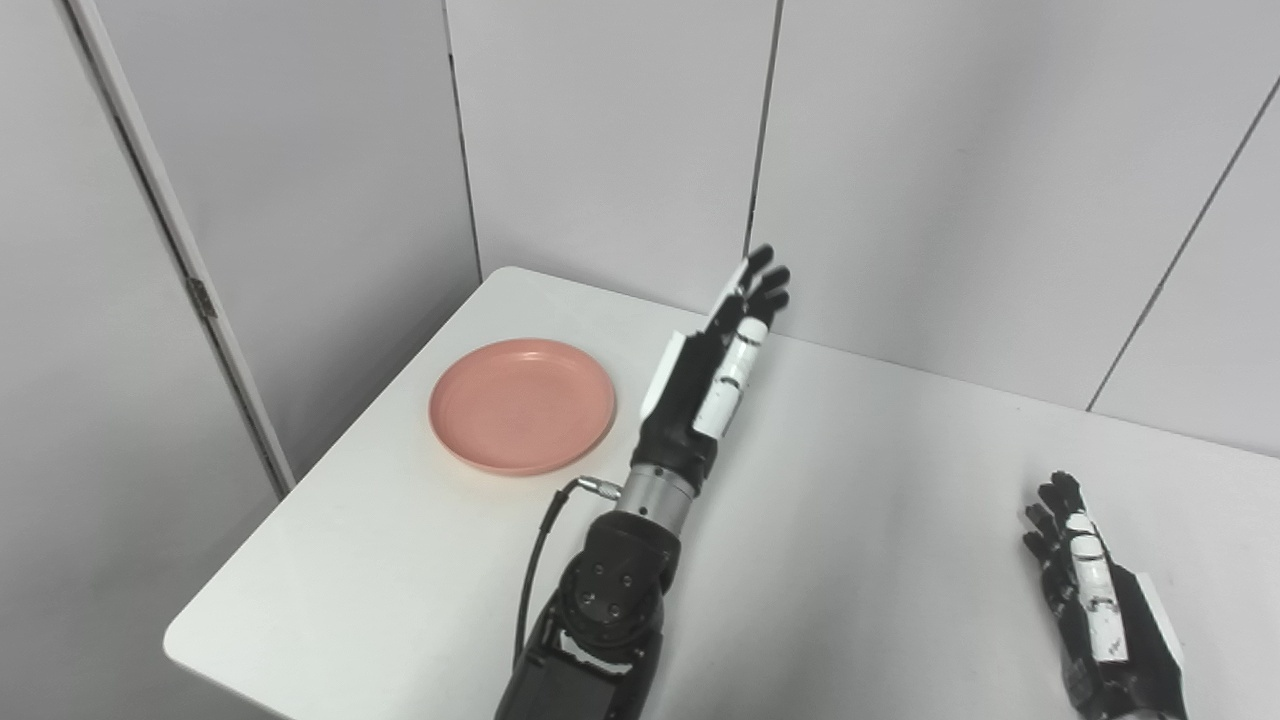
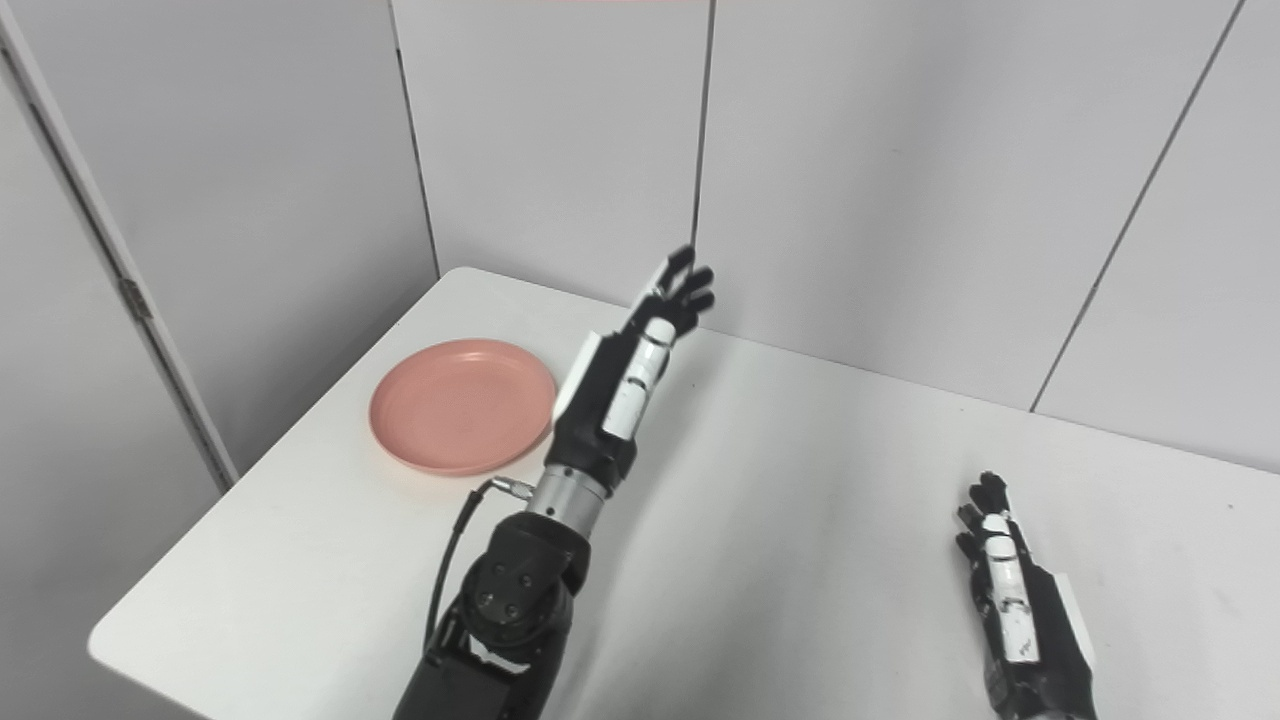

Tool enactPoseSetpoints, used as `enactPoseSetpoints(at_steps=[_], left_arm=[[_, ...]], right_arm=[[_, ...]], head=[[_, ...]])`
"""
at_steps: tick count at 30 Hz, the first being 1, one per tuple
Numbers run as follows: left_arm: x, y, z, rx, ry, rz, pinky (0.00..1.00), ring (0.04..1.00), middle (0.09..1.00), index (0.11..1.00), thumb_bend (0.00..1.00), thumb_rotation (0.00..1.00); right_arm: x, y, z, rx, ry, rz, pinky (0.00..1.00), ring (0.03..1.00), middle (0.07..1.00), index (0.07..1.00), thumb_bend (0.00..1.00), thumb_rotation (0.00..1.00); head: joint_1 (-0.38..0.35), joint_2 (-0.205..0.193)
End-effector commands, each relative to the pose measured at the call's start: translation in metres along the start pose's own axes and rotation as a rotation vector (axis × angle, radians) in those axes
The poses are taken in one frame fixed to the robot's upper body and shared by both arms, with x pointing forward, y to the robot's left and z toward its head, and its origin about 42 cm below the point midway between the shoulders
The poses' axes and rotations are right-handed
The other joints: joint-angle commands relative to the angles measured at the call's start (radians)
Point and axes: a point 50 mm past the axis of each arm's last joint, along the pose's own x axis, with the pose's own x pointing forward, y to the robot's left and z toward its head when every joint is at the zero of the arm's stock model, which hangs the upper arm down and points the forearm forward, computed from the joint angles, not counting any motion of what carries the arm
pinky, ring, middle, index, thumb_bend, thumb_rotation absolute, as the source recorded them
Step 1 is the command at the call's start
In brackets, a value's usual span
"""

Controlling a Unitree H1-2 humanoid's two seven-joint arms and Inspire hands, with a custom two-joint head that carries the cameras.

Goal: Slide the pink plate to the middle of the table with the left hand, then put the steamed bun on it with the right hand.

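The pink plate (image 1: 522, 405) sat just left of the left hand (image 1: 712, 372), which was raised, spread out and empty.

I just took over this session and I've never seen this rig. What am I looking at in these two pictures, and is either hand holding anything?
Both pictures come from two cameras side by side on a humanoid robot's head, looking down at a white table. The left hand is raised beside the pink plate, fingers apart, holding nothing. The right hand waits low near the table's right side, also empty. The plate sits near the table's left edge. No steamed bun shows in either view.
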Motion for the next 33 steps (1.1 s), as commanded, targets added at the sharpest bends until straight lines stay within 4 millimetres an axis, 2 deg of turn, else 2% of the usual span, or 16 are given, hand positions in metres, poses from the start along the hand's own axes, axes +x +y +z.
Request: enactPoseSetpoints(at_steps=[1,8,13,19,24,33], left_arm=[[0.008,0.008,0.020,-0.004,-0.080,0.028,0.94,0.917,0.936,0.939,0.49,1.00],[0.007,0.032,0.041,-0.035,-0.138,0.108,0.95,0.907,0.923,0.930,0.48,1.00],[0.008,0.062,0.045,-0.020,-0.168,0.184,0.95,0.919,0.943,0.947,0.46,1.00],[0.007,0.090,0.048,0.009,-0.171,0.281,0.93,0.912,0.935,0.940,0.47,1.00],[0.004,0.121,0.048,0.030,-0.172,0.344,0.96,0.938,0.958,0.967,0.49,1.00],[0.000,0.160,0.040,0.022,-0.164,0.434,0.96,0.945,0.961,0.968,0.47,1.00]], right_arm=[[-0.004,-0.018,-0.010,-0.011,0.091,-0.044,1.00,1.000,1.000,1.000,0.02,1.00],[-0.003,-0.018,-0.009,0.006,0.104,-0.048,1.00,1.000,1.000,1.000,0.03,1.00],[-0.004,-0.018,-0.008,0.014,0.100,-0.048,1.00,1.000,1.000,1.000,0.02,1.00],[-0.005,-0.018,-0.007,0.003,0.088,-0.049,1.00,1.000,1.000,1.000,0.02,1.00],[-0.006,-0.017,-0.006,-0.011,0.094,-0.054,1.00,1.000,1.000,1.000,0.01,1.00],[-0.005,-0.019,-0.005,-0.009,0.094,-0.042,1.00,1.000,1.000,1.000,0.01,1.00]], head=[[0.003,0.001],[0.008,0.003],[0.014,0.008],[0.019,0.010],[0.024,0.011],[0.029,0.013]])
